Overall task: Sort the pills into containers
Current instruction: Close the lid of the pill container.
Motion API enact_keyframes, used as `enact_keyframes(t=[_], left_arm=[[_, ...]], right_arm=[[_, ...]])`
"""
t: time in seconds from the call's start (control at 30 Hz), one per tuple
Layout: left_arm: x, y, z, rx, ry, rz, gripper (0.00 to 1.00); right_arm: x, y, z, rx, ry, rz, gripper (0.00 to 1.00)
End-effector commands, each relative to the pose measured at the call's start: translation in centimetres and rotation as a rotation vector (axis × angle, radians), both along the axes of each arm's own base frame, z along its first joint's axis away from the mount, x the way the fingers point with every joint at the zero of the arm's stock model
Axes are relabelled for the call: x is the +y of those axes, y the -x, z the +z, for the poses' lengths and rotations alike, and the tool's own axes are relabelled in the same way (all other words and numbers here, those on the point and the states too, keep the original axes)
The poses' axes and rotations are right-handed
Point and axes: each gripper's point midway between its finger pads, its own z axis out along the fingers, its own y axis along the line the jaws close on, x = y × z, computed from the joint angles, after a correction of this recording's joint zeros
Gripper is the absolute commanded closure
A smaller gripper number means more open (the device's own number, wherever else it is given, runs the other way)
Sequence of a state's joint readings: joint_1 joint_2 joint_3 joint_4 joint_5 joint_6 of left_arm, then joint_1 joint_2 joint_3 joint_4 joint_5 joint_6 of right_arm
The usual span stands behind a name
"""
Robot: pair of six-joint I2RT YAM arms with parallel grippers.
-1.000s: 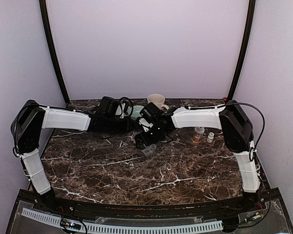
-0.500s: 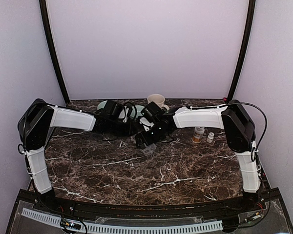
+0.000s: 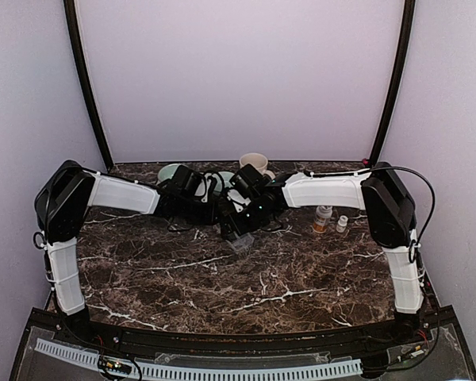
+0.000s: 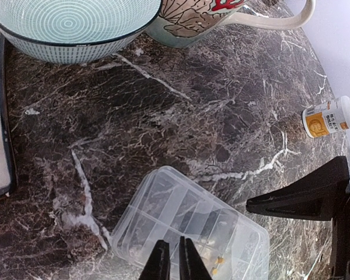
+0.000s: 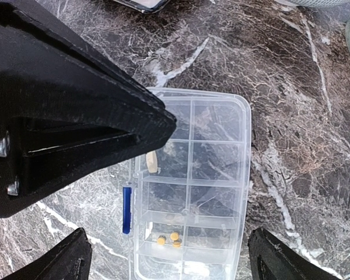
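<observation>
left gripper (image 4: 174, 261) pinched nearly closed, right gripper (image 5: 172, 256) wide over organiser box (image 5: 217, 160) (bottle (image 4: 325, 119) label unreadable).

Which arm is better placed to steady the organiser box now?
Right: the right claw is open and straddles the organiser box. The left claw is shut, tips above the compartments.

A staged robot test booth: plain pale lilac panel walls (image 3: 238, 79) and curved black poles (image 3: 86, 79) enclose a dark white-veined marble-look tabletop (image 3: 222, 278) carrying household props, a floral ceramic mug (image 3: 255, 164) and a pale green ringed bowl (image 4: 70, 26).
</observation>
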State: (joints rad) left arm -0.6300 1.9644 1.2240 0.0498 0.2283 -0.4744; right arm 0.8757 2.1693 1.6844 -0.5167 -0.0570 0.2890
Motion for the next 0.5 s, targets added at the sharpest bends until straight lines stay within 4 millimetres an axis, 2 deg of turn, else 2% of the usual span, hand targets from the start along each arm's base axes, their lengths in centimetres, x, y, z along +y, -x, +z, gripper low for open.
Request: enact_keyframes(t=[0.0, 0.47], left_arm=[[0.6, 0.1, -0.3, 0.013, -0.019, -0.005, 0.92], [0.8, 1.2, -2.6, 0.069, -0.031, -0.016, 0.92]], right_arm=[[0.4, -0.4, 1.6, -0.020, -0.043, 0.002, 0.06], [0.7, -1.0, 0.8, -0.022, -0.016, 0.002, 0.05]])
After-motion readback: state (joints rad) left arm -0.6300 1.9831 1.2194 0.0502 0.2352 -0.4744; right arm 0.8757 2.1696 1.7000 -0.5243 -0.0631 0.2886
